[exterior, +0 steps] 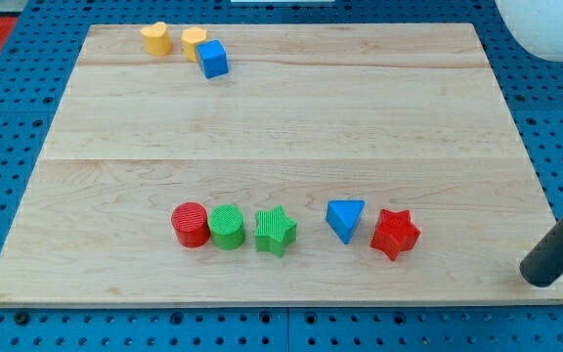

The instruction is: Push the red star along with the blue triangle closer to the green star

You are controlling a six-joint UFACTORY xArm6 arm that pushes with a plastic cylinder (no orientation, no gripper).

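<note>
Red star [395, 234] sits low on board, close to blue triangle [345, 219] on its left; green star [276, 231] near, further left. My tip [538, 277], bare rod grasping nothing, waits right. Light, slick blocks likely; push star's right side.

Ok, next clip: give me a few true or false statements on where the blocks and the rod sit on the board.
1. The red star sits at the view's right of the blue triangle. True.
2. The green star touches the blue triangle. False: a clear gap separates them.
3. My tip is pressed against the red star. False: it sits apart, to the view's right, near the board's edge.
4. The red cylinder, green cylinder and green star form a row. True.
5. The blue cube lies near the view's bottom. False: near the top.
</note>
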